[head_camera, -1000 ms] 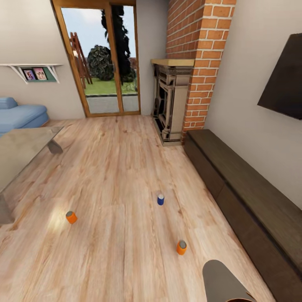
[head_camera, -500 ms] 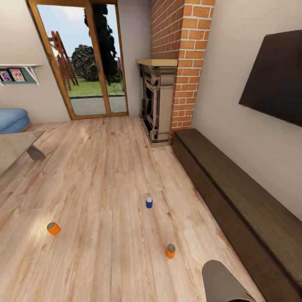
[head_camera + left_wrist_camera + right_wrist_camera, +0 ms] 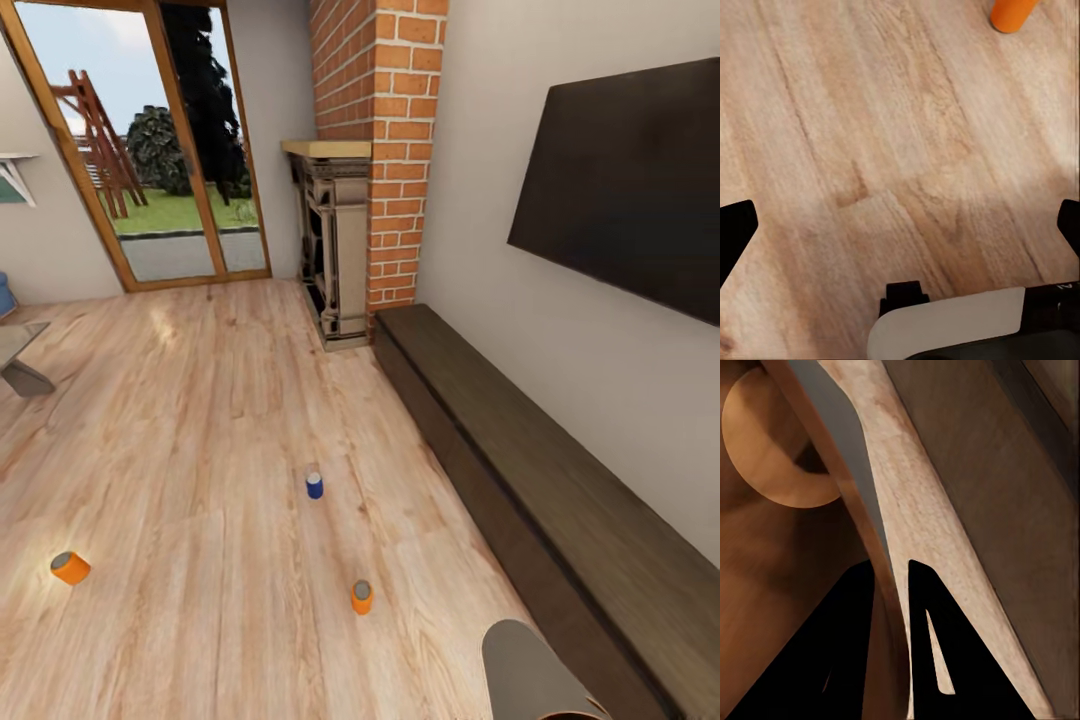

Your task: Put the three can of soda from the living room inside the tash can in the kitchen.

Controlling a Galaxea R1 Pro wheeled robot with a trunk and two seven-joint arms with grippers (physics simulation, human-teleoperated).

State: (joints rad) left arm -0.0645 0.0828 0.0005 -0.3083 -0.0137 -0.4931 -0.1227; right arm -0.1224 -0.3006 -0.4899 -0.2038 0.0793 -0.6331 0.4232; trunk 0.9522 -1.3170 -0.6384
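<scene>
LIVING ROOM: I am running the rig by remote link. The right gripper (image 3: 891, 577) has its two black fingers (image 3: 937, 660) drawn close together, clamped on the thin rim wall of the trash can (image 3: 772, 585). One finger is inside the brown interior and the other outside. The bin's round bottom lies ahead of the fingertips. From the head camera, the grey side of the trash can (image 3: 530, 665) rises at the near edge of the plank floor (image 3: 200, 400).

The left gripper (image 3: 901, 225) hangs over bare floor with its fingers spread wide apart and nothing between them. An orange soda can (image 3: 1015, 13) stands on the boards ahead of that hand, off to one side of its open span and well clear of both fingertips.

In the head view, the nearer orange can (image 3: 361, 597) stands upright just beyond the held bin, towards the left-arm side. A blue can (image 3: 314, 485) stands farther out past it. A second orange can (image 3: 70, 567) stands upright well away across the floor. The long dark cabinet (image 3: 520, 450) runs along the wall on the right hand's outer side, under the black TV (image 3: 630, 190) and towards the brick fireplace (image 3: 370, 150).
</scene>
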